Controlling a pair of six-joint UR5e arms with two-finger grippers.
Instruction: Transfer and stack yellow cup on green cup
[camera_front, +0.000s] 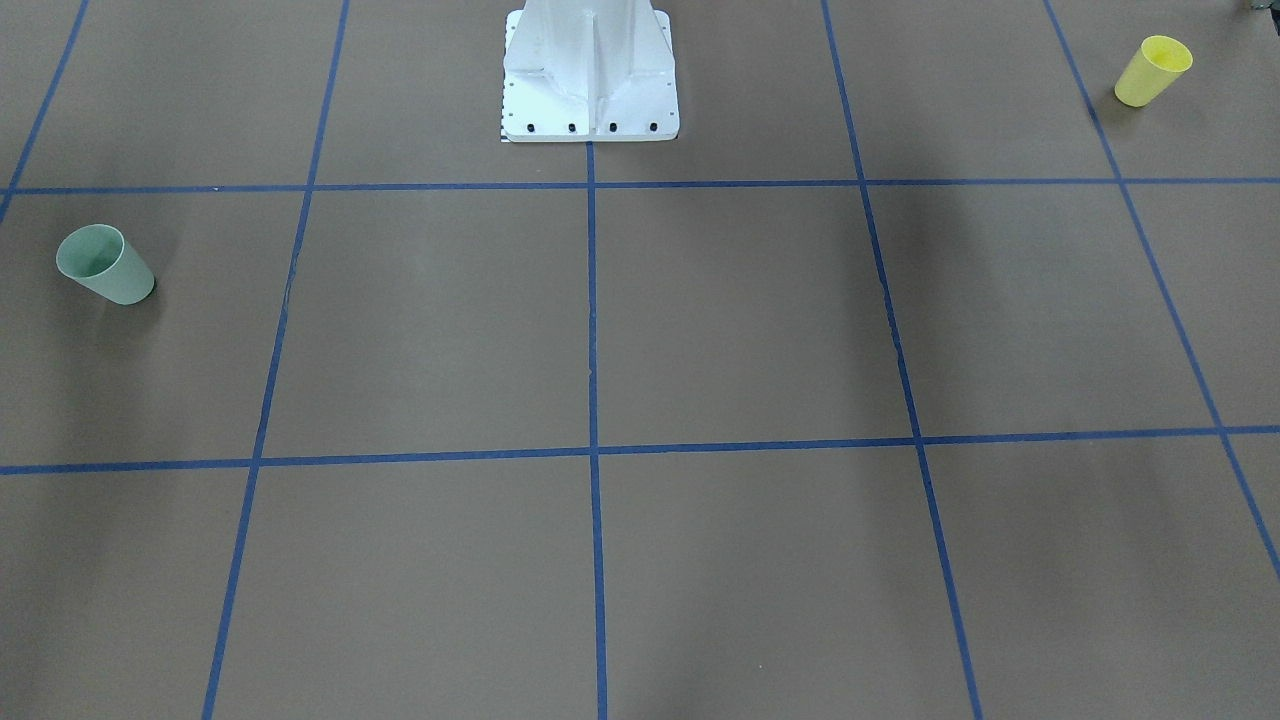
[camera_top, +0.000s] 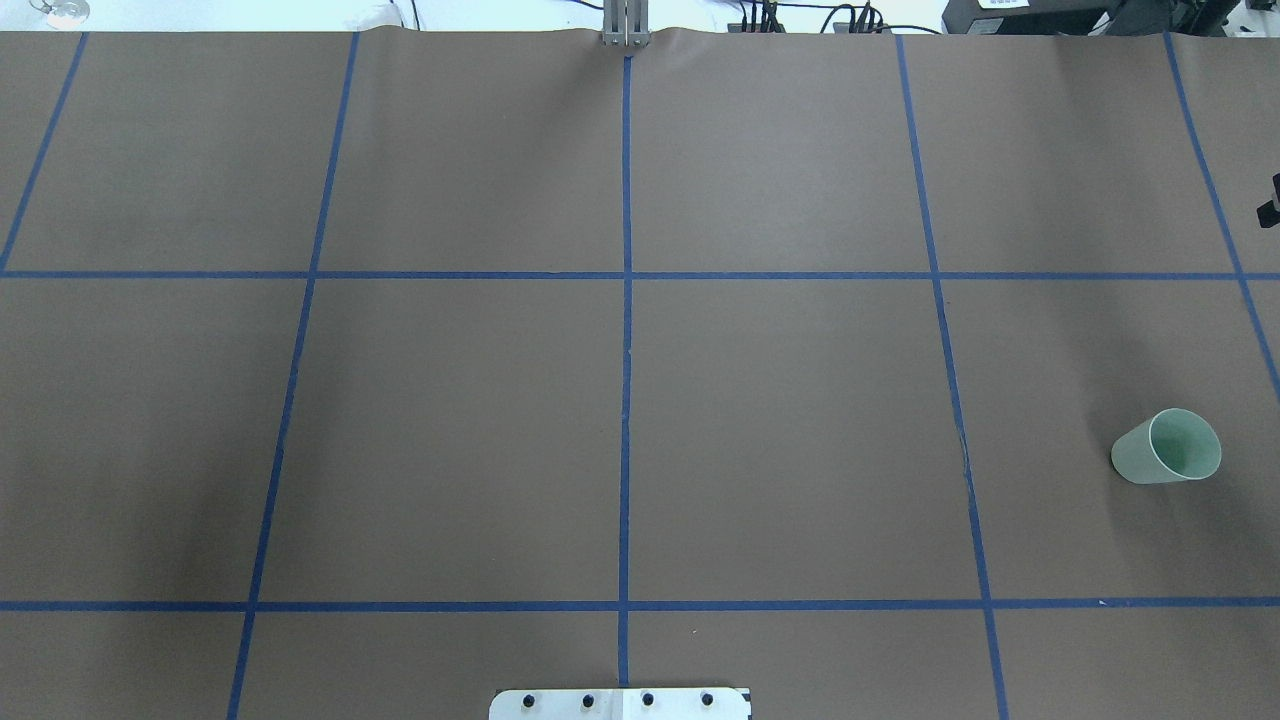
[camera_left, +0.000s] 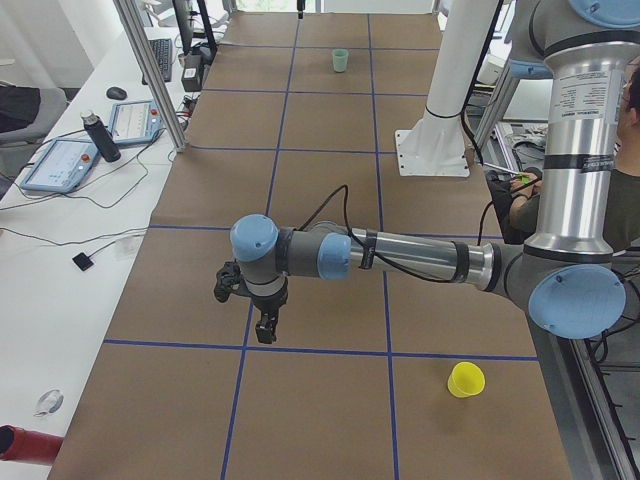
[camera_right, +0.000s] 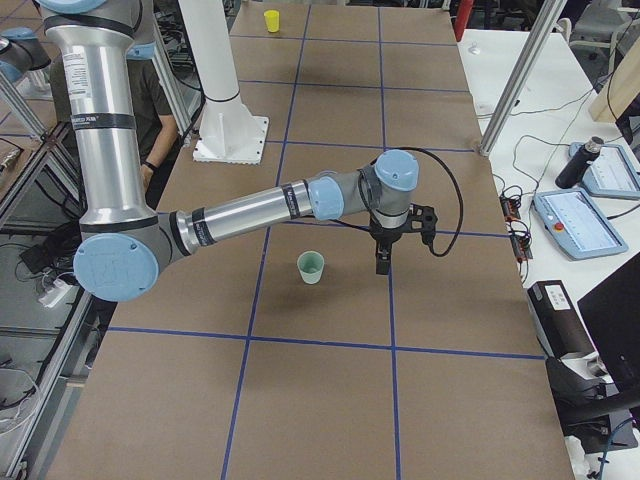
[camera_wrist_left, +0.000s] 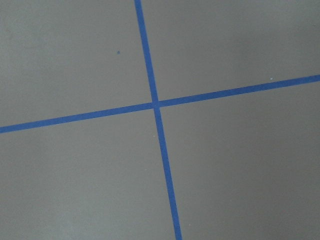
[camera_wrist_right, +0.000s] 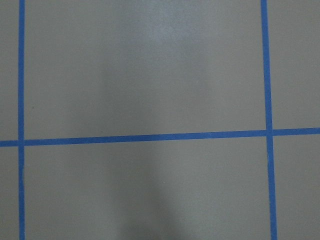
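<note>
The yellow cup (camera_front: 1153, 70) stands upright near the table's corner on my left side; it also shows in the exterior left view (camera_left: 466, 380) and far off in the exterior right view (camera_right: 272, 20). It is outside the overhead view. The green cup (camera_front: 105, 265) stands upright on my right side (camera_top: 1167, 447) (camera_right: 311, 267). My left gripper (camera_left: 265, 330) hangs over a tape line, well apart from the yellow cup. My right gripper (camera_right: 381, 262) hangs just beyond the green cup, apart from it. Both grippers are open. Both wrist views show only table and tape.
The brown table (camera_top: 450, 430) carries a grid of blue tape lines. The white robot pedestal (camera_front: 590, 90) stands at the table's middle edge. A side desk holds tablets (camera_left: 60, 165) (camera_right: 600, 215) and a dark bottle (camera_left: 98, 135). A person (camera_right: 150, 110) sits behind the robot.
</note>
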